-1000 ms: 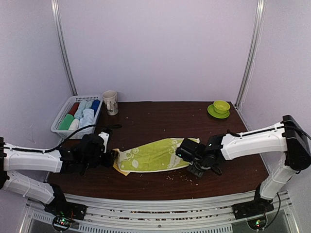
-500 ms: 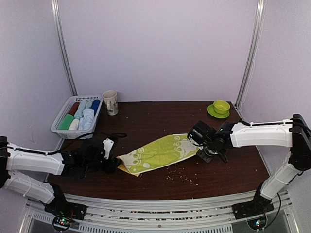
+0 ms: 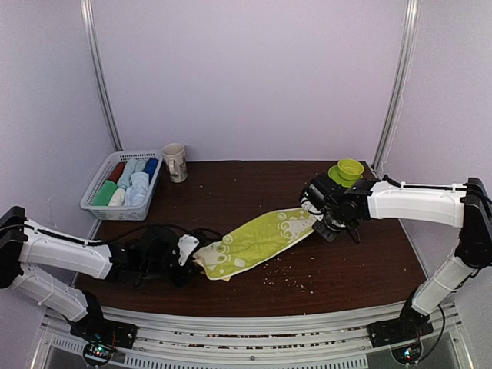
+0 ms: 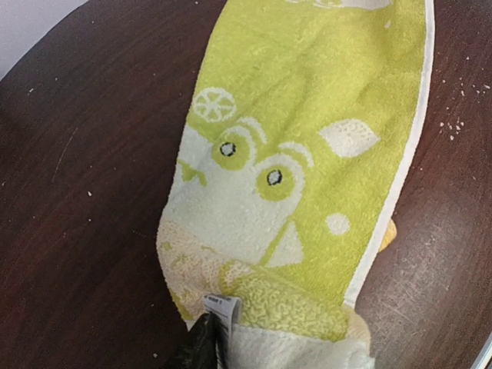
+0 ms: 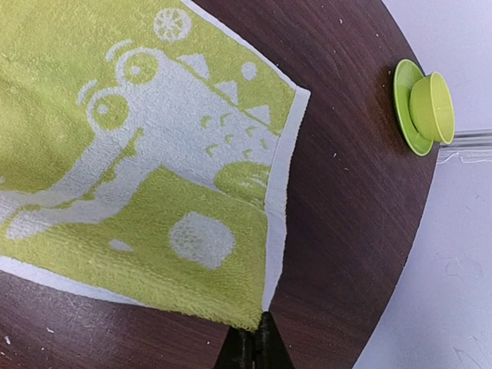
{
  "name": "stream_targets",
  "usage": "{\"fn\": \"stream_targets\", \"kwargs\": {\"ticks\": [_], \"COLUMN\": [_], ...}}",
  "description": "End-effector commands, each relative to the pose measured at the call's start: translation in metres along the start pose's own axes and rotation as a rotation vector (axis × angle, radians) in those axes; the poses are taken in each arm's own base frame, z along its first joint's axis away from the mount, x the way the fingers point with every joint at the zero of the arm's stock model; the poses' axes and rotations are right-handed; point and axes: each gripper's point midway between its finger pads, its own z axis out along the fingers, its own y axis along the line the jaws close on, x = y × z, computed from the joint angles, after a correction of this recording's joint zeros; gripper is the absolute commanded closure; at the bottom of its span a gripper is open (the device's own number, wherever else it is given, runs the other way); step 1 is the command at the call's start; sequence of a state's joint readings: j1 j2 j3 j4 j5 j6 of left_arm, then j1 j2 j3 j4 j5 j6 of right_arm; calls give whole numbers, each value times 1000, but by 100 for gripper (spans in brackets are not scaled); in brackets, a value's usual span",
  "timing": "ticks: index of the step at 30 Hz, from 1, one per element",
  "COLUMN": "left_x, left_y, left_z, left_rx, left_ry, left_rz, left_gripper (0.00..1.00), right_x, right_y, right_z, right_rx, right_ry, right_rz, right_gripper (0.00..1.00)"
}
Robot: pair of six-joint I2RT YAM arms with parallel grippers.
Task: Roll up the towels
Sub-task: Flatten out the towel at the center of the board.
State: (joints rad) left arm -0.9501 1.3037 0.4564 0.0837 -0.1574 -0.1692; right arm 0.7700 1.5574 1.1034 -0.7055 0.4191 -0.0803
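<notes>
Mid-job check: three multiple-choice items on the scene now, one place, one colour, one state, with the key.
1. Where on the table does the green cup stand? A) far right corner B) near left edge C) centre
2. What colour is the spread towel? A) pale blue B) yellow-green, white print C) red
3. How is the right claw? A) open above the towel B) shut on the towel's corner C) open on bare wood

1 A: the top view shows it there on its saucer.
2 B: both wrist views show that cloth.
3 B: the right wrist view shows it pinched on the corner.
</notes>
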Motion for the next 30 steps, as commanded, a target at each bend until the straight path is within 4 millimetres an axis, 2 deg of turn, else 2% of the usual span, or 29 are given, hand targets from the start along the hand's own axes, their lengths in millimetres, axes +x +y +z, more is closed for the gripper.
{"fn": "stream_targets", "kwargs": {"ticks": [1, 3, 5, 7, 13, 15, 20, 24, 28, 30], "left_x": [-35, -39, -42, -44, -39, -33, -26, -37, -53, -56], "left_y": [1, 1, 2, 0, -15, -22, -26, -23, -29, -32], "left_z": [-15, -22, -26, -27, -16, -8, 1, -12, -31, -33], "left_rx": [-20, -20, -29, -25, 28, 49, 39, 33, 81, 100], "left_ry": [-143, -175, -190, -201, -156, -119, -79, -146, -245, -255], "left_rz": [23, 24, 25, 33, 81, 101, 117, 106, 111, 122], "left_gripper": [64, 62, 56, 53, 53, 56, 75, 74, 68, 67], "right_x": [-3, -3, -4, -3, -5, -6, -6, -5, -6, -5], "right_y": [-8, -9, -9, -10, -10, -11, -14, -15, -16, -17], "right_z": [3, 6, 8, 12, 20, 20, 21, 23, 25, 27], "right_rx": [3, -3, -12, -17, -34, -37, -36, -38, -39, -40], "right_ry": [21, 29, 33, 43, 65, 61, 62, 65, 73, 77], "right_rz": [-7, -5, -6, -8, -9, -7, 2, 5, 6, 7], "right_gripper": [100, 100, 100, 100, 100, 100, 100, 100, 100, 100]}}
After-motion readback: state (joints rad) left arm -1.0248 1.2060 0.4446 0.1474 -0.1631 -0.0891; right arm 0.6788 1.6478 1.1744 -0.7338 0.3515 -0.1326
